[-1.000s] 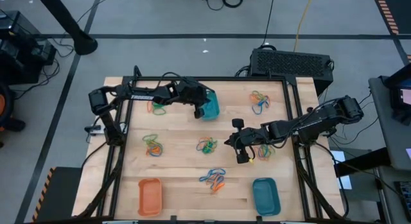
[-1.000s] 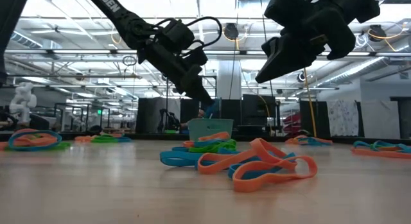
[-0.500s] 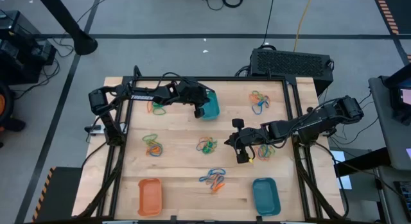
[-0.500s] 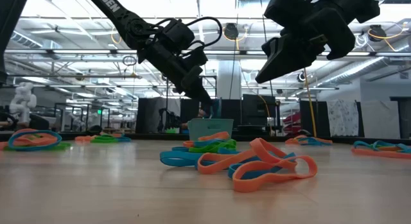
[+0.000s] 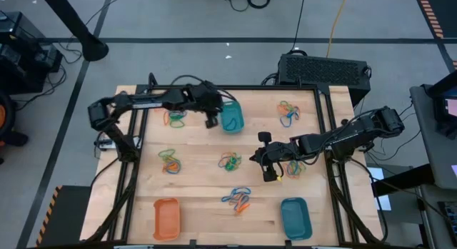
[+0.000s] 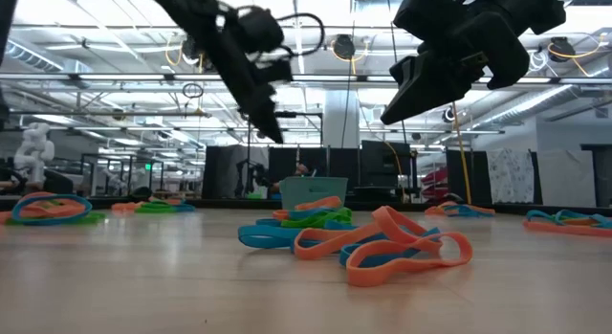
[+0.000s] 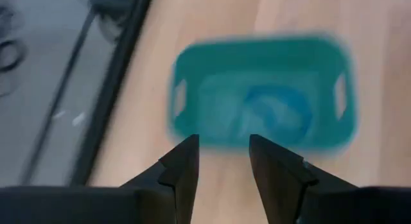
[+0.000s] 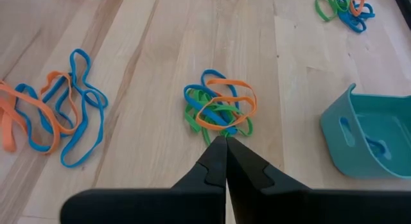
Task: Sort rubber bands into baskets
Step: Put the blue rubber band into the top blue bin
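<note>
Rubber bands [image 5: 230, 162] lie in scattered clusters on the pale wooden table [image 5: 200, 185]. Blue band inside teal basket [image 5: 232, 118]. Left gripper [image 5: 211, 120] beside it, fingers parted, empty. Right gripper [image 5: 269, 168] closed, empty, mid-table. Grey floor, cables surround.

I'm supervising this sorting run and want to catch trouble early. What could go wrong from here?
1. The left gripper, open and empty, hangs beside the far teal basket holding a blue band; a low swing could knock that basket.
2. The right gripper, shut, points at a tangled pile of orange, blue and green bands; a grab there may lift mixed colours together.
</note>
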{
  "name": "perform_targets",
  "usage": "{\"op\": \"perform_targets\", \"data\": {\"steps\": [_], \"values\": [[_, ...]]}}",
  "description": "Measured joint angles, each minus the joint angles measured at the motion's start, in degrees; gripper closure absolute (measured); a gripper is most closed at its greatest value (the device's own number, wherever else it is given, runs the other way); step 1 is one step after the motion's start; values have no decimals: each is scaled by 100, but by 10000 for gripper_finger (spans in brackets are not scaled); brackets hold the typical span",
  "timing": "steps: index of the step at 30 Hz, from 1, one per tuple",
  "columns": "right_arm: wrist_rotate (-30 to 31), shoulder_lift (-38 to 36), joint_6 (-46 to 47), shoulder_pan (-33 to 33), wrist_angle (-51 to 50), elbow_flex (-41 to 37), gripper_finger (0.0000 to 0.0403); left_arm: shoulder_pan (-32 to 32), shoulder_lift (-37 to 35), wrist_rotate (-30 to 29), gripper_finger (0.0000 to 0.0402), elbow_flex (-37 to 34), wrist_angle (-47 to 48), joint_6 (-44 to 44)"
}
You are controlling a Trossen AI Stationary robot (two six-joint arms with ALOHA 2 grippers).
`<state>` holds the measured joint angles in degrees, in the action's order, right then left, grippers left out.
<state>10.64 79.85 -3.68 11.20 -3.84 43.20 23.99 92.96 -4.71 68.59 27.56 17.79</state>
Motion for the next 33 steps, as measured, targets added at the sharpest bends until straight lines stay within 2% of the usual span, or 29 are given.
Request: {"op": "perform_targets", "data": {"steps": [3, 6, 8, 12, 17, 19, 24, 33], "values": [[-1, 0, -4, 0, -3, 0, 403, 15, -432, -613, 256, 178, 1209, 271], [-1, 0, -9, 0, -6, 0, 403, 126, -879, -935, 256, 250, 2028, 479], [-1, 0, -15, 0, -4, 0, 403, 339, -1106, -893, 256, 250, 2417, 483], [1, -2, -21, 0, 19, 0, 403, 1049, -1187, -450, 256, 247, 2694, 312], [1, -2, -4, 0, 20, 0, 403, 2022, -731, -127, 256, 244, 2701, 633], [-1, -2, -2, 0, 22, 0, 403, 2234, -487, -165, 256, 243, 2733, 1144], [1, -2, -2, 0, 22, 0, 403, 2361, 104, -163, 256, 237, 2852, 2481], [-1, -2, -2, 0, 22, 0, 403, 2417, 881, -318, 256, 237, 2844, 2963]]}}
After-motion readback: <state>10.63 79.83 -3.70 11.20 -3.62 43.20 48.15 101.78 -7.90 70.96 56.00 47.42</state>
